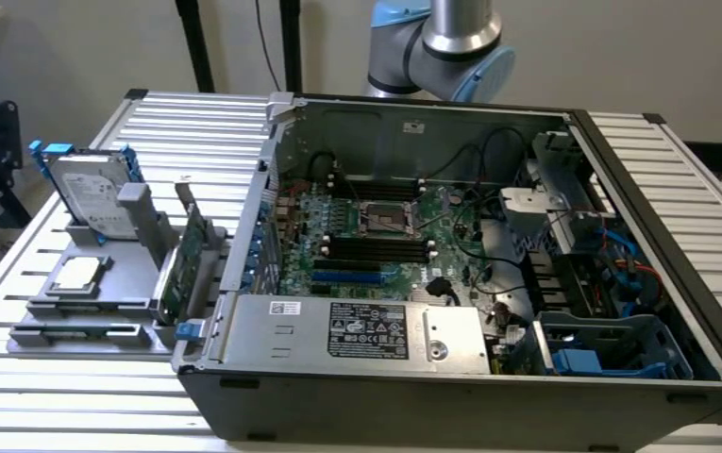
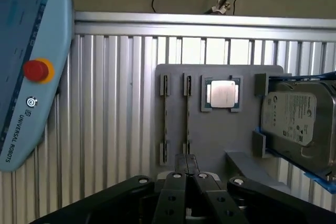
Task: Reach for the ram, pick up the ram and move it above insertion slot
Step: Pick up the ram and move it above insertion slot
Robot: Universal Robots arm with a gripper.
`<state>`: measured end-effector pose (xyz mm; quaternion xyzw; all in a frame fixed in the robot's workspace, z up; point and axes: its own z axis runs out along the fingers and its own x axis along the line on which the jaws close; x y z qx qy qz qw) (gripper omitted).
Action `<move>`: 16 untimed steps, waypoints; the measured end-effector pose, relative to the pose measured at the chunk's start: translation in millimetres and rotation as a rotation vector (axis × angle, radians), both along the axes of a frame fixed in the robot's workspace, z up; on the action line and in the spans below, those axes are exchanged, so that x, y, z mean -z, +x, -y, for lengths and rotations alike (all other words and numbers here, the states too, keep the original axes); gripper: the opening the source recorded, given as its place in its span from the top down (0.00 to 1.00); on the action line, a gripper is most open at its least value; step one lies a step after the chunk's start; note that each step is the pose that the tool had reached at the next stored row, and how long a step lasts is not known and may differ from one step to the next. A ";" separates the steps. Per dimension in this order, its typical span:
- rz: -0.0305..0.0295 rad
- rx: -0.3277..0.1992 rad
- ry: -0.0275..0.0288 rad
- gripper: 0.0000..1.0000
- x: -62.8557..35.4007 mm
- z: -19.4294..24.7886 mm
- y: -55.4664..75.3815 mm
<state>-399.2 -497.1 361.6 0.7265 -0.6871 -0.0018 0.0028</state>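
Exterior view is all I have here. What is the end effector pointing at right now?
Observer: In the wrist view, the end effector points toward the grey fixture, roughly in line with its two narrow holders.
Operator: Is it carrying anything?
Observer: No. Its fingers are shut, and nothing is visible between them.
Operator: Is there anything near the fixture that I'm missing?
Observer: A light blue teach pendant with a red button is off to one side of the fixture.
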 end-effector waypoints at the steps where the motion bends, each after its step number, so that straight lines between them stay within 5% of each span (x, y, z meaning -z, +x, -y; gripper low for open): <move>1: 0.0001 -0.018 0.0000 0.89 0.0 0.0 0.0; 7: 0.0003 -0.033 0.0000 0.88 0.0 0.1 -0.2; 14: 0.0003 -0.034 0.0000 0.58 3.4 0.5 -0.3; 16: 0.0003 -0.034 0.0001 0.58 7.1 1.2 -0.2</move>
